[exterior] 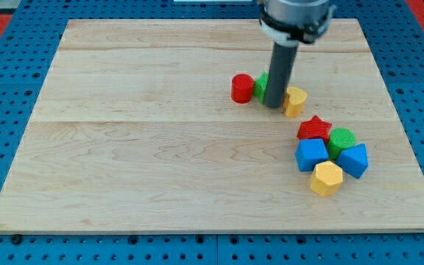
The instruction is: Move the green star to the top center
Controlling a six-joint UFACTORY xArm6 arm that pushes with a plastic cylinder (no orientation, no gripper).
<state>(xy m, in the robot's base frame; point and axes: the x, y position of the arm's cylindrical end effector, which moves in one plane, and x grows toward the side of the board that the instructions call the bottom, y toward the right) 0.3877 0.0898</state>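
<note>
The green star (260, 86) lies above the middle of the wooden board (160, 147), mostly hidden behind my rod. Only its left part shows. My tip (274, 105) rests at the star's lower right side, touching or nearly touching it. A red cylinder (242, 88) sits right against the star's left side. A yellow block (295, 101) sits just to the right of my tip.
A cluster lies at the right: a red star (314, 129), a green cylinder (341, 140), a blue cube (311, 154), a second blue block (354, 160) and a yellow hexagonal block (326, 178).
</note>
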